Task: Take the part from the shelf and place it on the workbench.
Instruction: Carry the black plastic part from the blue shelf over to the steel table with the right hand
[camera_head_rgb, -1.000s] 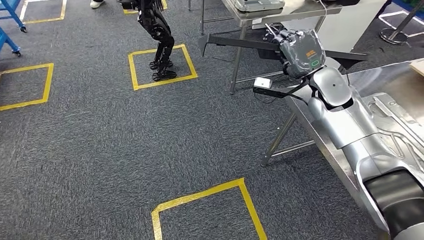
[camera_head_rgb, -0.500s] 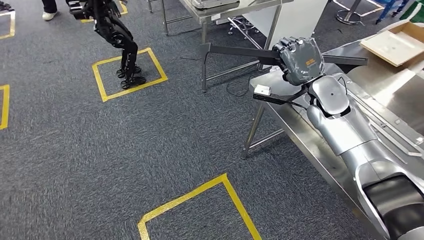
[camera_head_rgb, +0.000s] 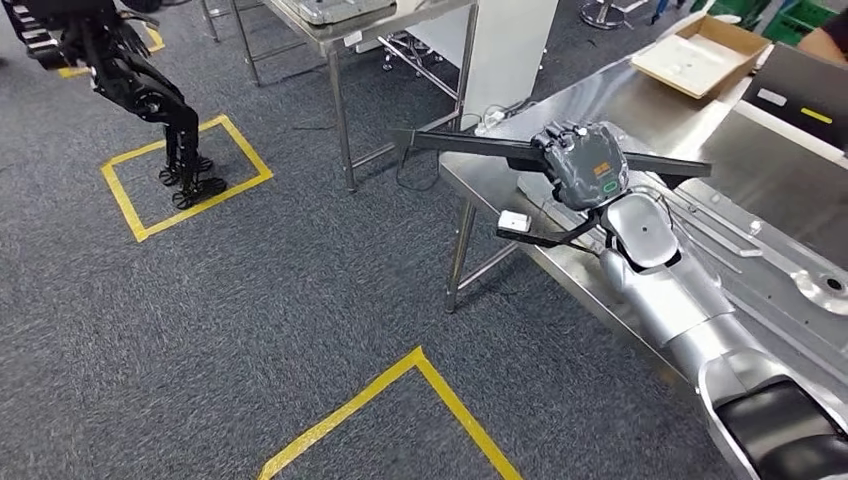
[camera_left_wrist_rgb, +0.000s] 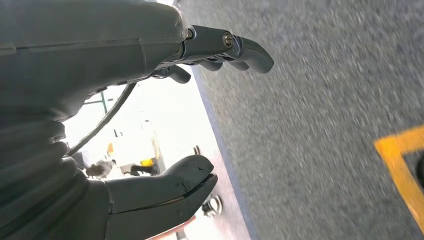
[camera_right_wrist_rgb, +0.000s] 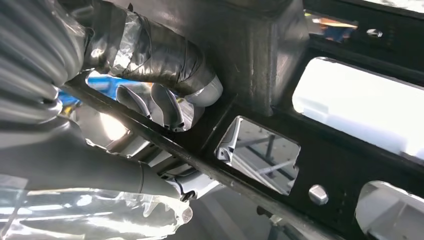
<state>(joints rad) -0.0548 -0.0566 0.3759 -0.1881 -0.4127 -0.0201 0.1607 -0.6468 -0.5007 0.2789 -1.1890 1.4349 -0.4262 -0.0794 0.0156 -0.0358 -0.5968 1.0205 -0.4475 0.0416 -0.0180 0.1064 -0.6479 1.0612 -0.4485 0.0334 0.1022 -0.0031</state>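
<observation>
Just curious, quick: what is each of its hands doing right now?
Left hand: open, fingers apart, holding nothing.
Right hand: holds the black frame part.

Grey carpet (camera_head_rgb: 250, 300), yellow tape squares (camera_head_rgb: 185, 175), steel tables (camera_head_rgb: 330, 25).

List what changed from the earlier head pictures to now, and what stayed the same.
The whole head view has shifted, so the camera turned toward the steel workbench; more of its top and a cardboard box have come into view. The floor markings and the other robot's legs slid across the picture with that turn, not by themselves. Unchanged: the right hand still grips the black frame part, held above the workbench edge, not set down.
</observation>
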